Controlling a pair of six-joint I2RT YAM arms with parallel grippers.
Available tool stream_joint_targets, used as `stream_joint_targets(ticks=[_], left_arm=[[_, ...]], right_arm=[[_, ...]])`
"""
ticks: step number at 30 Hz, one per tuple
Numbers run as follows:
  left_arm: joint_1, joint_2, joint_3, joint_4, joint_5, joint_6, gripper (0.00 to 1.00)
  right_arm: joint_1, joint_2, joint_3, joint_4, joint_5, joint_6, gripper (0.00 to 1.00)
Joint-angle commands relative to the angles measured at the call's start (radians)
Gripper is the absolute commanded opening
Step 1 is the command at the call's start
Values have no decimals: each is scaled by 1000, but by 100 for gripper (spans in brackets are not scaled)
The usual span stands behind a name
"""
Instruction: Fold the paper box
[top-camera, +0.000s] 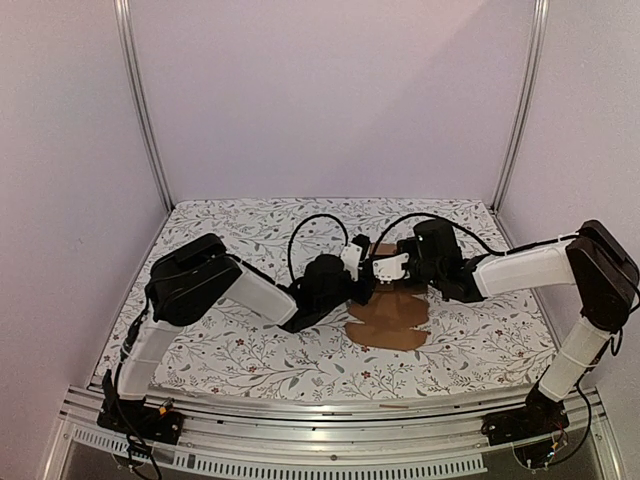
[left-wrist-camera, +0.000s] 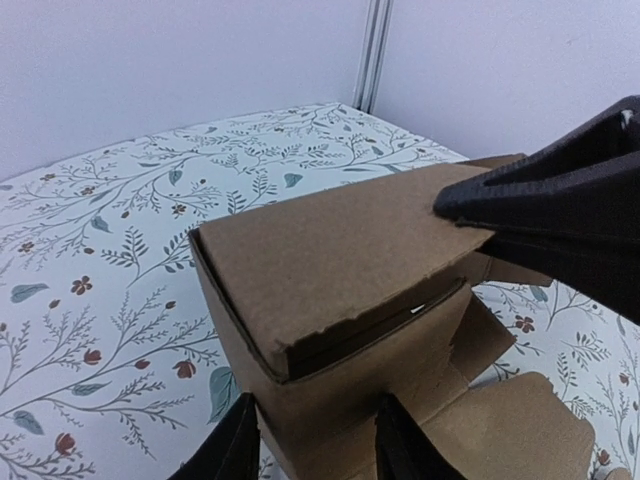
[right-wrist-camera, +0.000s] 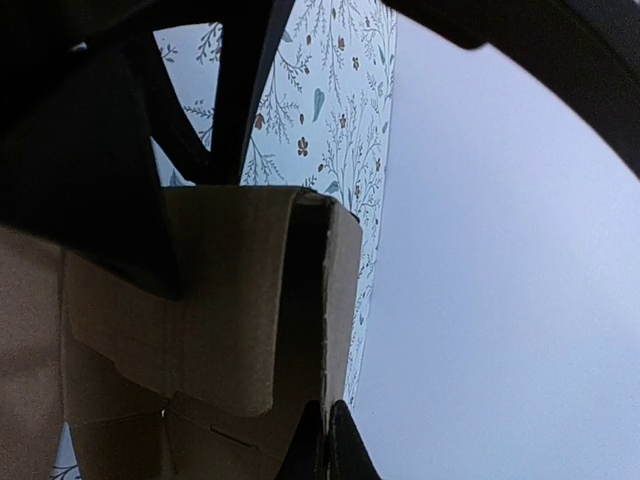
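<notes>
The paper box (top-camera: 392, 318) is plain brown cardboard, partly folded, in the middle of the table. In the left wrist view its folded part (left-wrist-camera: 330, 250) stands as a small cuboid with a top panel lying over it, and flat flaps spread to the right. My left gripper (left-wrist-camera: 315, 450) is part open at the near corner of the cuboid. My right gripper (right-wrist-camera: 328, 448) is shut on the thin edge of the top panel (right-wrist-camera: 340, 290). It shows in the left wrist view as a dark wedge (left-wrist-camera: 560, 215) on the panel's right corner.
The table (top-camera: 230, 340) has a floral cloth, white walls behind and metal posts at the back corners. Both arms meet over the middle (top-camera: 370, 268). An unfolded rounded flap (top-camera: 385, 330) lies flat towards the near side.
</notes>
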Motion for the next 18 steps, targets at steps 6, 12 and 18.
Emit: stream_joint_targets(ticks=[6,12,18], left_arm=[[-17,30,-15,66,-19,-9,24],[-18,49,11,68,-10,-44,45],[-19,58,5,98,18,-50,34]], right_arm=[[8,-36,31,-205,-30,94,0],[7,-48,117,-416,-57,182,0],[8,-58,166,-576,-100,235,0]])
